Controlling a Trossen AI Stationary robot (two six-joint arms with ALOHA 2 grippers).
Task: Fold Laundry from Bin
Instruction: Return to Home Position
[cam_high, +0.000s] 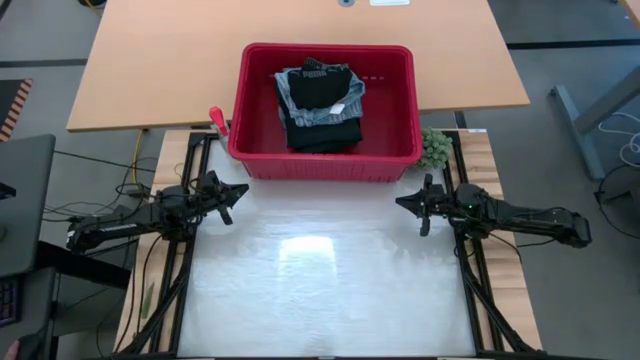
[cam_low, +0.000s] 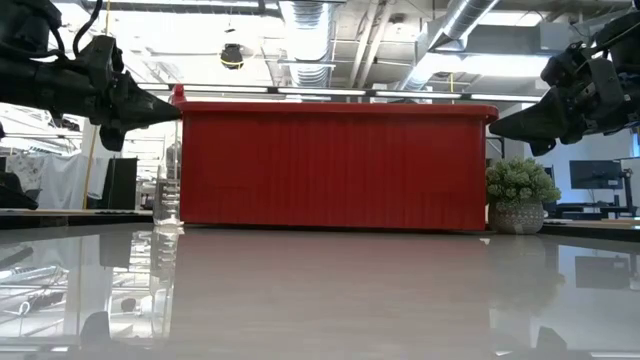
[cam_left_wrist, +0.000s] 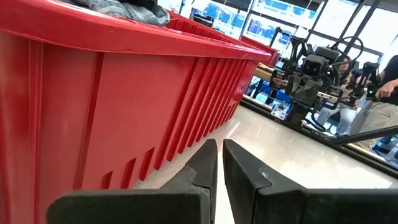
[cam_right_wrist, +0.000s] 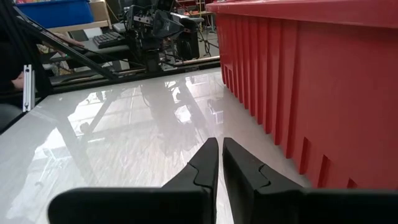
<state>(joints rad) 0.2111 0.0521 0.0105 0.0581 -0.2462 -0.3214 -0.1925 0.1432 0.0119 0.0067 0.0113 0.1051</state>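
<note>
The red bin (cam_high: 325, 165) stands at the far edge of the white table, its ribbed wall (cam_low: 330, 165) filling the low view. Inside it the laundry (cam_high: 320, 100) lies in a pile: a black garment on top, a denim-blue one under it, more black below. My left gripper (cam_high: 242, 189) hovers shut above the table at the left, near the bin's left front corner, fingers level. My right gripper (cam_high: 401, 202) hovers shut at the right, near the bin's right front corner. In the wrist views the left fingers (cam_left_wrist: 219, 163) and the right fingers (cam_right_wrist: 219, 160) stand together with nothing between them.
A small green fuzzy lump (cam_high: 436, 148) sits by the bin's right front corner. A red-topped clear bottle (cam_high: 217, 120) stands at the bin's left. A tan desk (cam_high: 180, 60) lies beyond the bin. The white table surface (cam_high: 320, 270) stretches between both arms.
</note>
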